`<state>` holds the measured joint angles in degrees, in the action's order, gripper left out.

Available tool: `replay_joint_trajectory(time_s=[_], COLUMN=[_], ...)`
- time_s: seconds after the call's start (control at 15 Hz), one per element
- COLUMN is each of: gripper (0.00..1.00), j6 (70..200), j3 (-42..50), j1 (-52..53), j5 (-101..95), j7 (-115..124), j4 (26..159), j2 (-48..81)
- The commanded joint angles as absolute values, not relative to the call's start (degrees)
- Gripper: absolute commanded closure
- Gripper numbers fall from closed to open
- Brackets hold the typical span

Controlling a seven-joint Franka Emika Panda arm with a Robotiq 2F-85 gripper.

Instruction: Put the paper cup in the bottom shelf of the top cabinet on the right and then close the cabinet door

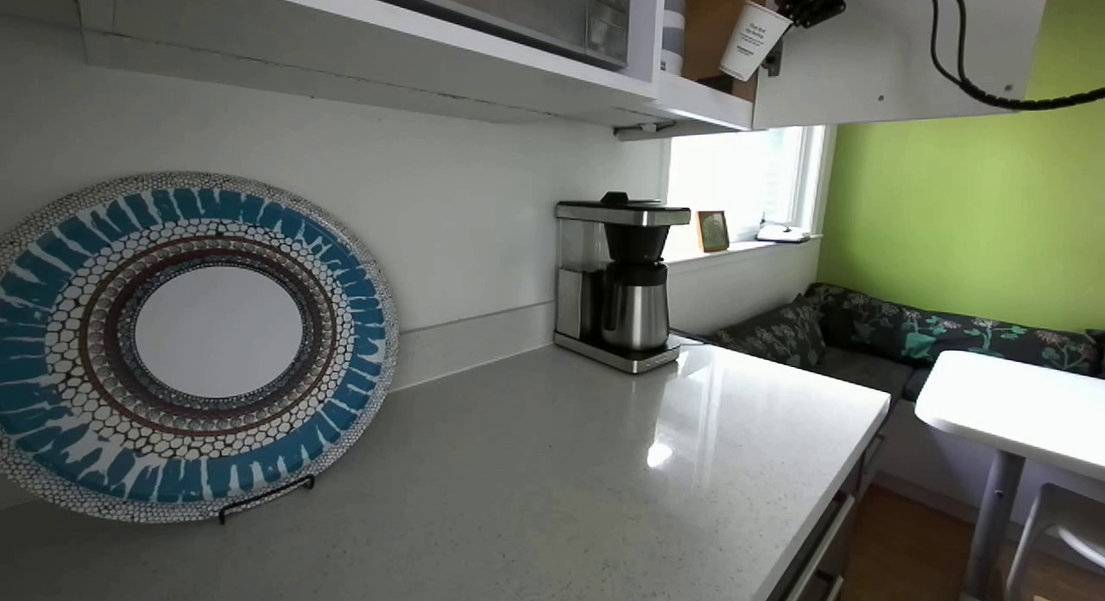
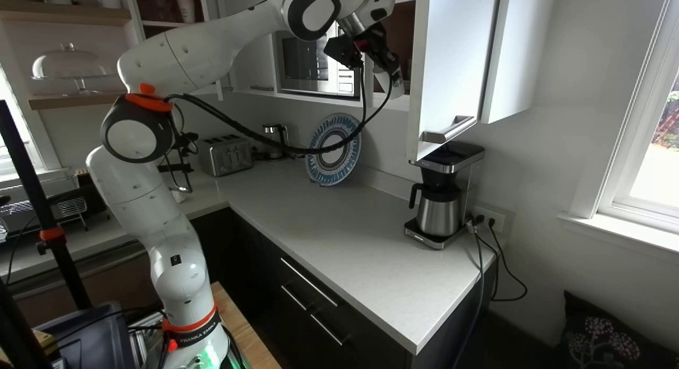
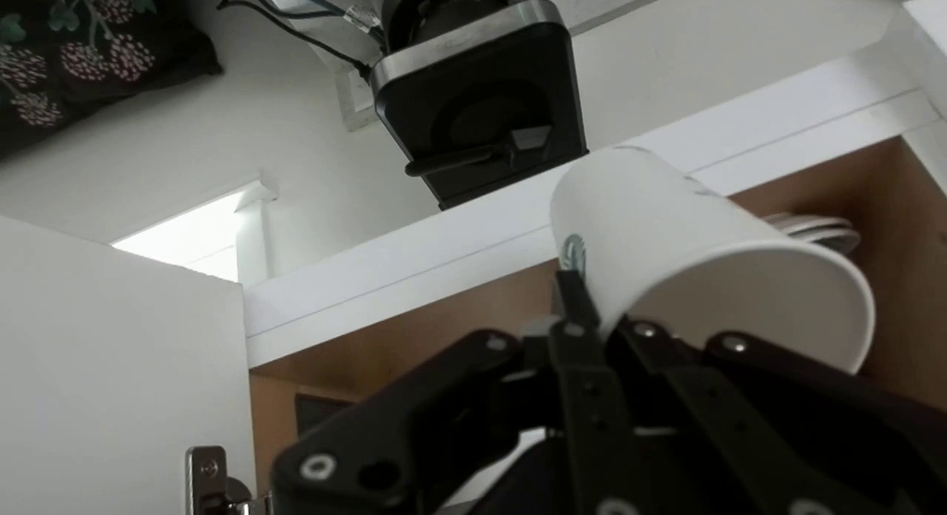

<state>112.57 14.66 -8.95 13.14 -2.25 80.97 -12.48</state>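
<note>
The white paper cup [image 3: 651, 211] is tilted, with its mouth facing my gripper [image 3: 595, 315]. My gripper is shut on the cup's wall near the rim, one finger outside and one apparently inside. The cup [image 1: 753, 41] and gripper [image 1: 796, 18] are at the top cabinet's opening in both exterior views; how far inside I cannot tell. The top cabinet's white front edge [image 1: 704, 100] lies below the cup. The brown bottom shelf [image 3: 473, 304] shows behind that edge in the wrist view, partly hidden by the gripper. The white cabinet door [image 2: 451, 56] stands open; its hinge side shows in the wrist view [image 3: 118, 367].
White stacked dishes [image 3: 817, 230] sit inside the cabinet. A metal hinge [image 3: 211, 478] is beside the gripper. The microwave [image 2: 318, 67] is left of the opening. The coffee maker [image 1: 617, 281] stands on the counter [image 1: 518, 463] below. A cable [image 2: 297, 150] hangs from the arm.
</note>
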Motion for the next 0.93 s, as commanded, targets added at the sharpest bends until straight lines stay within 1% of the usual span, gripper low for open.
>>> replay_joint_trajectory(time_s=[0.0, 0.47, 0.87], gripper=[0.99, 0.99, 0.99], j6=[109.6, 110.0, 109.8], j3=[15.1, 14.0, 15.0], j1=[-8.9, -10.0, -9.7], j5=[16.8, 17.9, 17.4], j7=[2.9, 14.0, 22.4], j4=[73.8, 63.3, 57.5], j2=[-7.3, 1.6, 7.6])
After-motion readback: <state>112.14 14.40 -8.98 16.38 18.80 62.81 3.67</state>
